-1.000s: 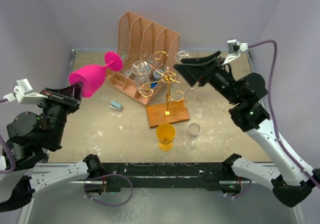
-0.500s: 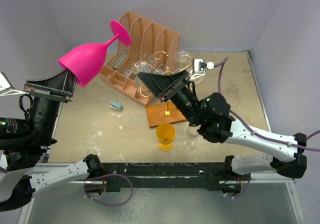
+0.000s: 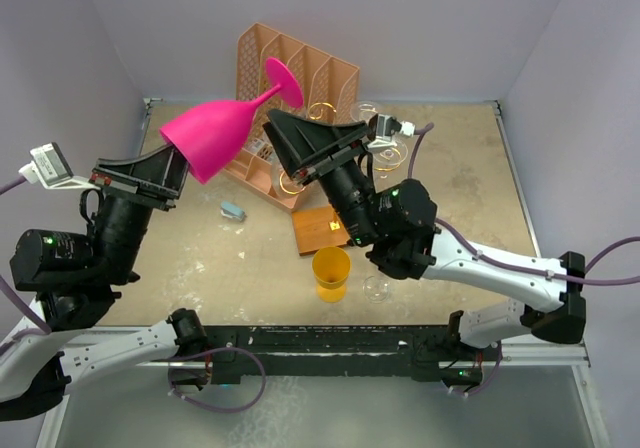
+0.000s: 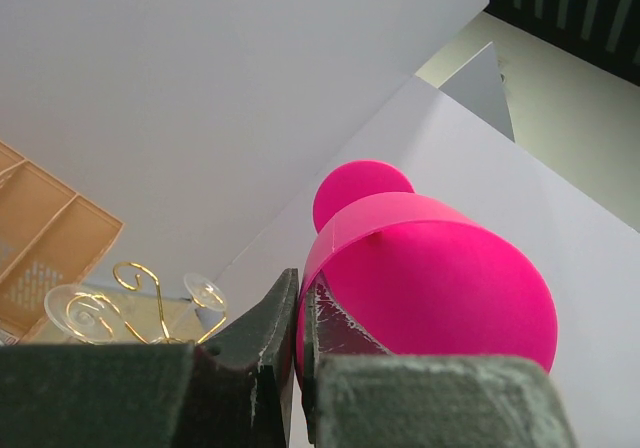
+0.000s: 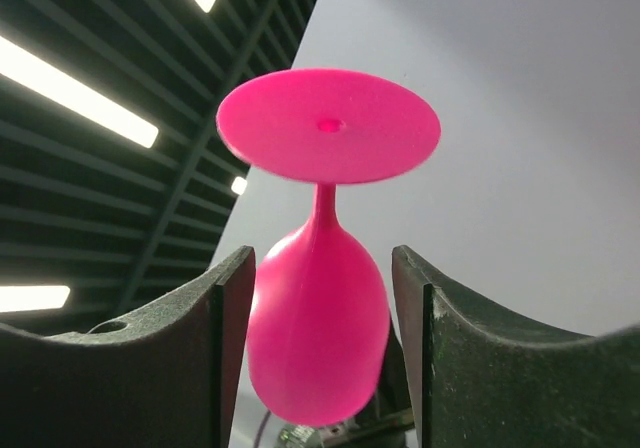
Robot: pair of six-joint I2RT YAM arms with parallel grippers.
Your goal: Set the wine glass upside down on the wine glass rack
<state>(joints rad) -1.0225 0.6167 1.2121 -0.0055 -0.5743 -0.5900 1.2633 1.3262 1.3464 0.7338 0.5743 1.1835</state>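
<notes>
Pink wine glass (image 3: pixel 215 140) gripped at its rim by the fully closed left claw (image 3: pixel 172 168), held tilted above the table (image 3: pixel 460 198), stem flanked by the half-open, empty right claw (image 3: pixel 280 133), gold rack (image 3: pixel 318 230) stood beneath.

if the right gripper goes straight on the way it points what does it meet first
Most likely the pink wine glass, which the left gripper holds by its rim. In the right wrist view its bowl sits centred between the open fingers of the right gripper; how far off is unclear.
</notes>
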